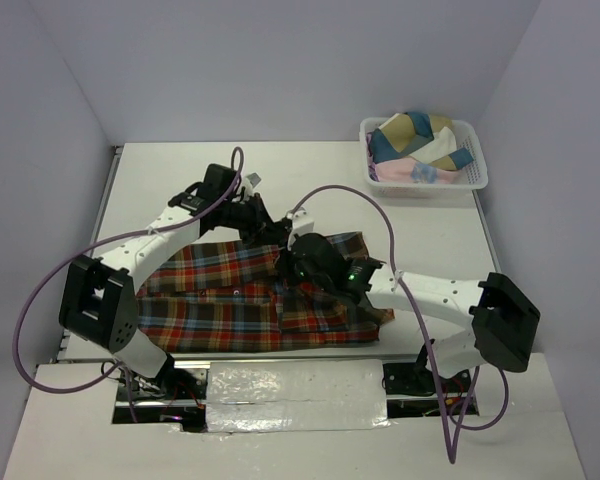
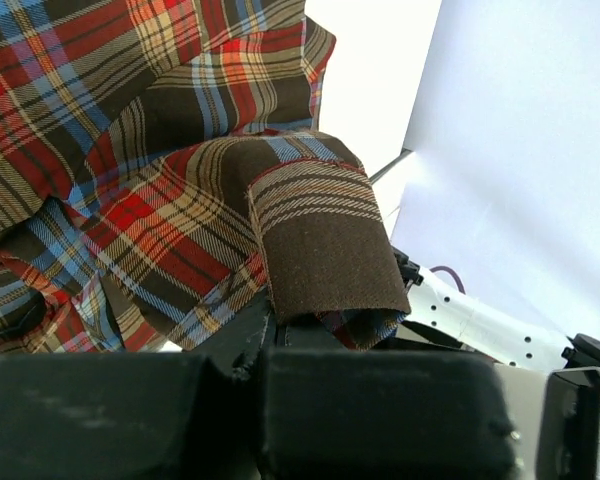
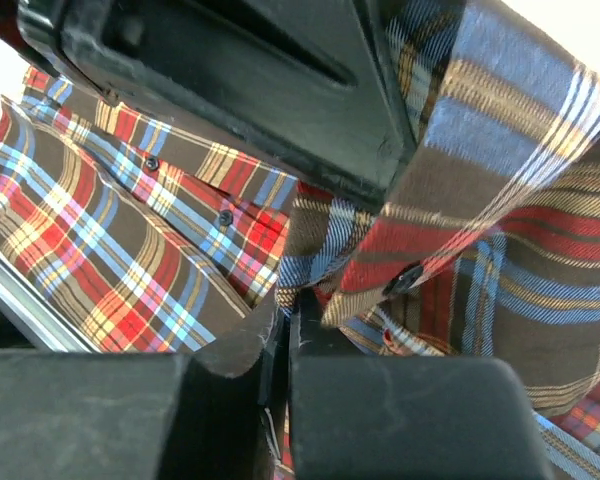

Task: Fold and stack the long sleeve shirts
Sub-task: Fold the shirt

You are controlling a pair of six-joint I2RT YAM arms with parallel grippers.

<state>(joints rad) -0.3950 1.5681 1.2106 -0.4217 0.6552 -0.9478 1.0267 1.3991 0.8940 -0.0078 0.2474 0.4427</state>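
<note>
Jaws pinch plaid shirt (image 1: pixel 230 310) mid-table; cloth-filled basket (image 1: pixel 426 186) stands well apart

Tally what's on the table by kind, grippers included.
Red-orange, brown and blue plaid flannel shirt: 1
White slotted plastic basket: 1
Heap of blue, tan and pink cloth in the basket: 1 (pieces uncountable)
Black two-finger grippers, left gripper and right gripper: 2
Total: 5

Bright, even light from overhead; my wrist views go soft up close.
Table (image 1: pixel 440 220) glares white and shadows are faint. Plaid shirt (image 2: pixel 160 220) is sharp in both wrist views. My own fingers (image 3: pixel 400 420) blur dark along the bottom, and the wall (image 2: pixel 520 150) is washed pale.
</note>
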